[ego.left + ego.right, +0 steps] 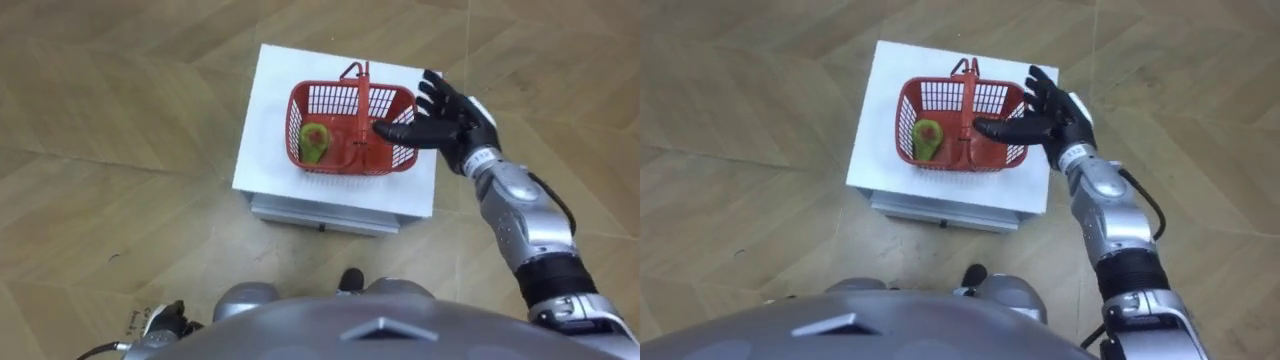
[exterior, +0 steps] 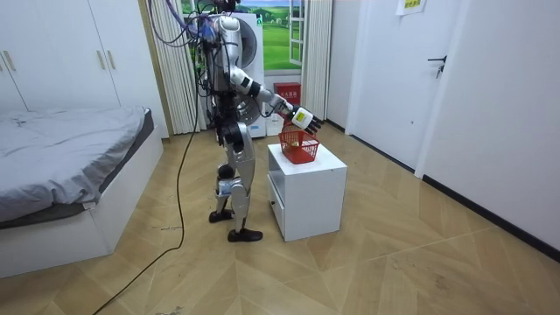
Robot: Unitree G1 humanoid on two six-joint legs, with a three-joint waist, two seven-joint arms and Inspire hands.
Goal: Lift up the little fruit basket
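**Left eye view.** The red fruit basket [image 1: 335,97] stands on a white cabinet [image 1: 262,150], with a green fruit [image 1: 316,142] in its left half. The right hand [image 1: 450,118] is spread and empty over the basket's right rim, its thumb pointing toward the upright handle [image 1: 358,105]. The left hand [image 1: 168,320] shows at the lower left edge; it is open.

**Room view.** The robot stands upright beside the cabinet, right arm extended over the basket.

**Right eye view.** Same arrangement.
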